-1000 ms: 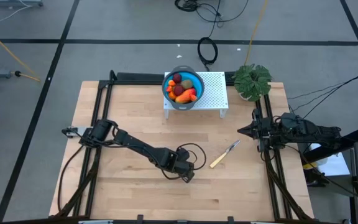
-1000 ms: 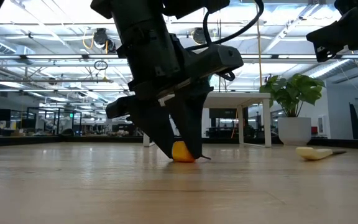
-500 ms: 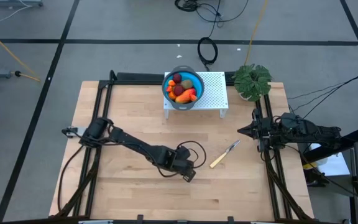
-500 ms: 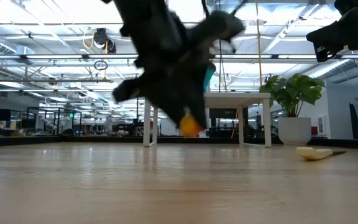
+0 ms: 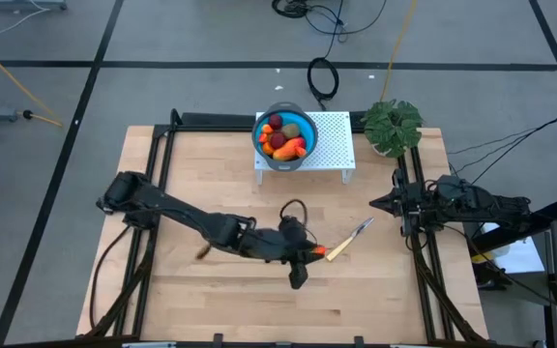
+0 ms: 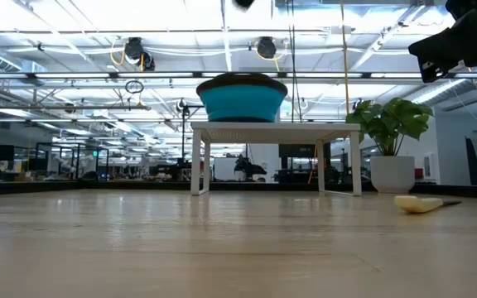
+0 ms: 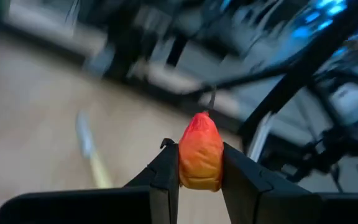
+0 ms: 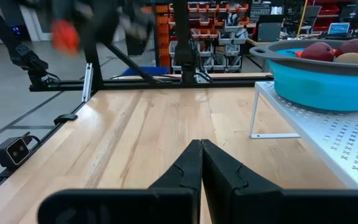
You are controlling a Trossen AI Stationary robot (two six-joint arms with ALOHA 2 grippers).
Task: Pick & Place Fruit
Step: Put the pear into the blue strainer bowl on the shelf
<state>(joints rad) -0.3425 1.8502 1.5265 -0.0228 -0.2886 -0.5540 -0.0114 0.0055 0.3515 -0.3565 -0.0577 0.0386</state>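
Observation:
My left gripper (image 5: 309, 254) hangs above the table's middle, shut on a small orange fruit bit (image 7: 201, 138), which also shows as an orange tip (image 5: 317, 251) in the high view. Other fruit, dark red balls and orange and green pieces, lies in the blue bowl (image 5: 284, 135) on the white perforated stand (image 5: 329, 145) at the far edge. My right gripper (image 5: 375, 202) waits shut at the table's right side, nothing between its fingers (image 8: 199, 155). The left gripper is above the low view's frame. My left gripper pinches the orange bit by its two sides (image 7: 185, 169) between the two fingers (image 7: 165, 180). The bit's pointed end (image 7: 201, 119) sticks out beyond the fingertips. The fingers slant slightly down and point toward the table's right edge. The bit is lifted clear of the table.
A yellow-handled knife (image 5: 349, 240) lies on the table just right of the left gripper, also seen in the low view (image 6: 421, 204). A potted plant (image 5: 393, 126) stands at the far right corner. Bare wood lies left of the stand and along the near edge.
My left gripper has risen from the table with the orange bit, which lay on the wood and now hangs clear. It has tipped from pointing down to nearly level, has rolled, and has shifted a little toward the table's right edge.

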